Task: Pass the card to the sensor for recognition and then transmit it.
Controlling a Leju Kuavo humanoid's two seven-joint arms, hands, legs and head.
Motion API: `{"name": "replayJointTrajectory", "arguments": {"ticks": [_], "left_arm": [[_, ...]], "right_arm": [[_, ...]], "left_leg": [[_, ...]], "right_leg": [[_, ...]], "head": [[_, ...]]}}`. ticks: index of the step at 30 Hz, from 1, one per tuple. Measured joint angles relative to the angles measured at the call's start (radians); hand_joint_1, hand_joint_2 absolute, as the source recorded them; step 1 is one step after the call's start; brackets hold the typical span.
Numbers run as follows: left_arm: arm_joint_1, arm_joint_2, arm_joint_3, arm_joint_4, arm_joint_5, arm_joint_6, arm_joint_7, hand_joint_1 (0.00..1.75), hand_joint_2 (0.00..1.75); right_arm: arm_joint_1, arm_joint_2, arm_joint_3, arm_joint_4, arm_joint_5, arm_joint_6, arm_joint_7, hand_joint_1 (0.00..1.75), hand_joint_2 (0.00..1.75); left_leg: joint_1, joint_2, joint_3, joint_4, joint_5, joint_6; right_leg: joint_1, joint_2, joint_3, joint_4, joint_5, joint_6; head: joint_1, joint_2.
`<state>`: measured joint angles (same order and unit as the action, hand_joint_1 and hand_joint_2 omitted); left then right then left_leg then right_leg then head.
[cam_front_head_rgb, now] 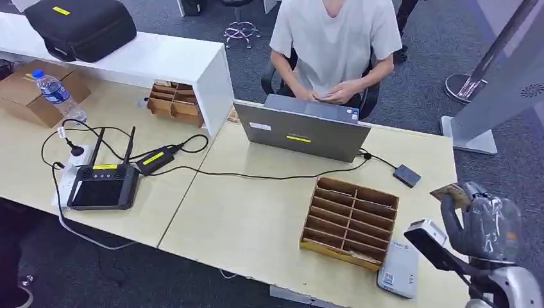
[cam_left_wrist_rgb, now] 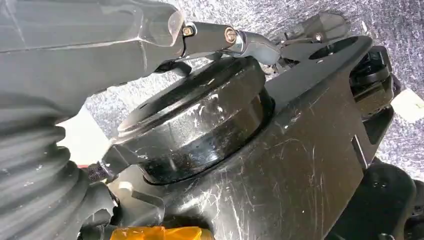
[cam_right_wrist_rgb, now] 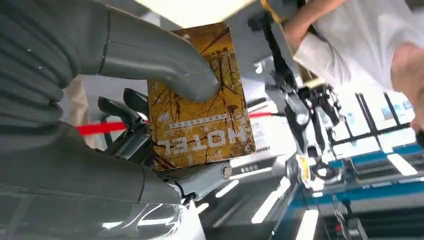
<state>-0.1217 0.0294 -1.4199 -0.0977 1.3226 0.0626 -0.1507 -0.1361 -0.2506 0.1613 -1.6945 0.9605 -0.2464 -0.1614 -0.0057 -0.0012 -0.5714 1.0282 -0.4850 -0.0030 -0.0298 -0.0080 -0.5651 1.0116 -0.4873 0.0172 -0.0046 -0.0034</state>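
The right hand (cam_front_head_rgb: 478, 224) is hovering off the worktop's (cam_front_head_rgb: 256, 218) right end, and it is pinching the card (cam_right_wrist_rgb: 200, 100). The thick thumb (cam_right_wrist_rgb: 160, 55) is pressing on the card's yellow printed face while the darker fingers (cam_right_wrist_rgb: 120, 112) are backing it from behind. The word "HOTEL" is showing on the card's free end, which is sticking out beyond the hand. In the head view the card (cam_front_head_rgb: 451, 192) is peeking up above the fingers, on the side towards the person (cam_front_head_rgb: 337, 38) sitting at the laptop (cam_front_head_rgb: 301, 131). Just beside the hand, a white reader (cam_front_head_rgb: 399, 268) is lying flat by the wooden divider tray (cam_front_head_rgb: 349, 221). Whether the left hand is spread or closed, I cannot tell.
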Motion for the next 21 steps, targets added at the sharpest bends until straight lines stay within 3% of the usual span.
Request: {"name": "replayJointTrajectory", "arguments": {"ticks": [8,17,21], "left_arm": [[-0.007,0.002,-0.001,0.0,-0.06,-0.008,0.011,0.0,1.75],[-0.015,0.005,-0.001,0.0,-0.11,-0.012,0.016,0.0,1.75],[-0.027,0.006,-0.001,0.0,-0.162,-0.019,0.025,0.0,1.75]], "right_arm": [[-0.275,0.003,0.092,0.137,0.101,0.014,0.056,1.75,1.75],[-0.471,0.041,0.166,0.315,0.169,0.01,0.087,1.75,1.75],[-0.591,0.074,0.211,0.46,0.292,-0.017,0.121,1.75,1.75]], "left_leg": [[0.0,-0.001,-0.001,0.0,0.002,-0.002],[0.001,-0.004,-0.004,0.0,0.003,-0.003],[0.001,-0.002,-0.004,0.0,0.003,-0.003]], "right_leg": [[0.0,0.0,0.0,0.001,0.002,-0.001],[0.001,-0.003,-0.003,0.001,0.002,-0.002],[0.001,0.0,-0.004,0.002,0.003,-0.002]], "head": [[0.0,0.0],[0.0,0.0],[0.0,0.0]]}}
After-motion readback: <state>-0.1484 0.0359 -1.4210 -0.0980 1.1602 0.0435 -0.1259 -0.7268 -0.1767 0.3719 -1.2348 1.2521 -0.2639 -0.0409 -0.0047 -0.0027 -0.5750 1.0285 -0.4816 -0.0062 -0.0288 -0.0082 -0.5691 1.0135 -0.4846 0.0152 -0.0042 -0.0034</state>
